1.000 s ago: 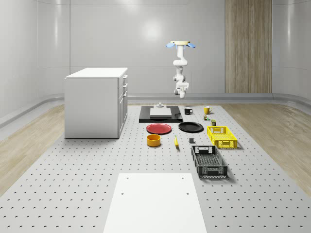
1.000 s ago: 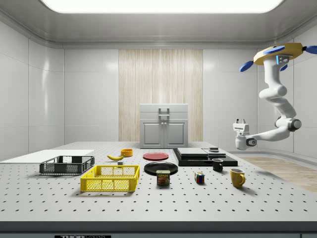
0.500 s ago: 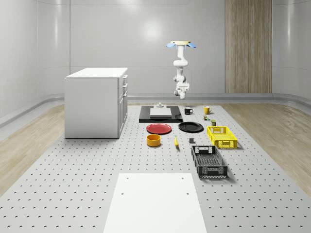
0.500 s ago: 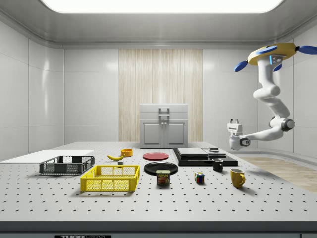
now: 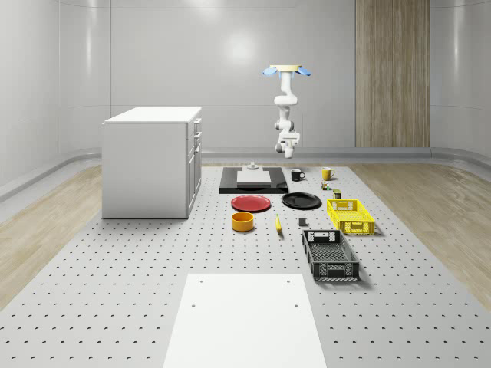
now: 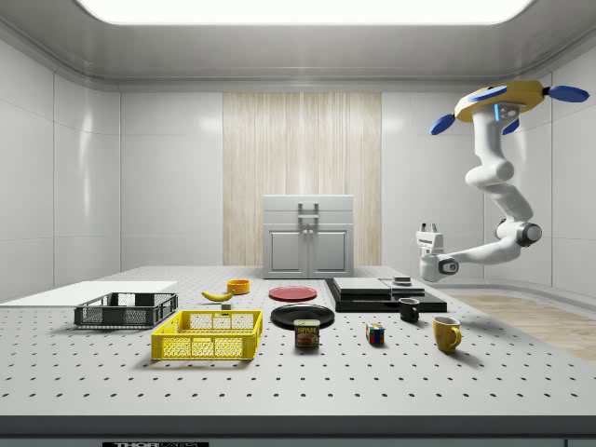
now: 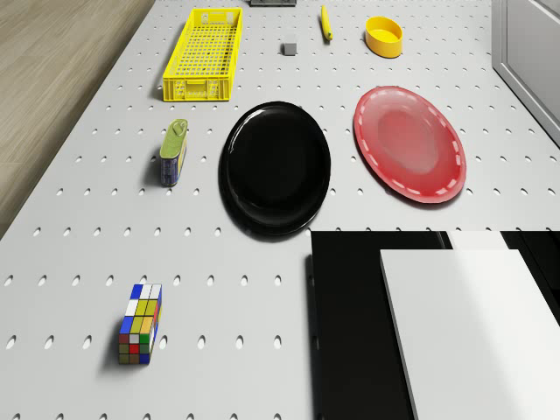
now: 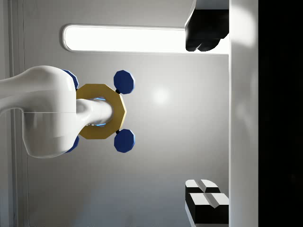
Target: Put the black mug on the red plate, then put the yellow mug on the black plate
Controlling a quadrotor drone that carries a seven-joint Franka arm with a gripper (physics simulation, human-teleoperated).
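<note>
- While the black mug (image 6: 409, 310) sits on the table (image 6: 484, 372), it is just beside the black slab (image 6: 382, 296) at the side view's right, apart from both plates.
- yellow mug (image 6: 446, 333) stands on the table nearer the side camera, close to black mug, not touching.
- red plate (image 7: 409, 144) and black plate (image 7: 275, 167) lie flat side by side, near each other; nothing on either.
- rubik's cube (image 7: 140, 323) and tin can (image 7: 173, 151) on the table near the black plate; yellow crate (image 7: 203, 40), banana (image 7: 325, 22) and yellow bowl (image 7: 384, 36) further off.
- white block (image 7: 472, 332) rests on the black slab.
- gripper (image 6: 428, 230) is in the air above the black mug and slab edge, pointing upward; fingers (image 8: 205, 30) wide apart, holding nothing.
- drone (image 6: 500, 101) hovers high, toward the side view's right of the mugs, arm bent down from it.
</note>
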